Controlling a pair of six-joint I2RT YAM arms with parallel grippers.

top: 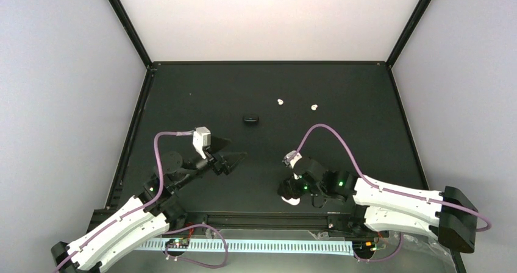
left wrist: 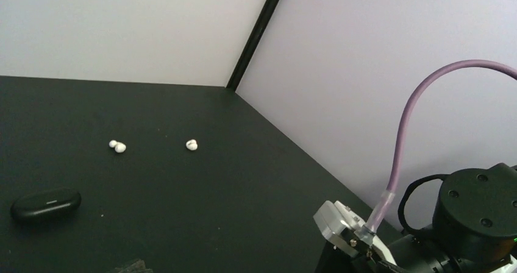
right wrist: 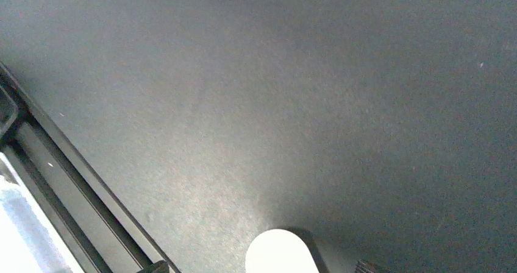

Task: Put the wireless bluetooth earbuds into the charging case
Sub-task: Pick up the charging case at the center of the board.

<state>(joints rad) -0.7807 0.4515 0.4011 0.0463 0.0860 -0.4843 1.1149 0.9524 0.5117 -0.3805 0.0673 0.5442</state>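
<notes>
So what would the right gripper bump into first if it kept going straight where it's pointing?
The right gripper points down, so probably the white rounded object right beneath it.

Soft even light, right-wrist view seemingly blurred

Robotics lab cell, white walls (top: 268,17), black frame posts (top: 124,20), matte black table (top: 201,96), cabled robot arms (top: 396,200)

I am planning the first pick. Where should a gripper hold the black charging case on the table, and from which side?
Probably from above, jaws closing on the long sides of the charging case at its middle. It lies flat and closed, a low oval, long axis left to right in the top view; its rounded ends would likely slip.
</notes>
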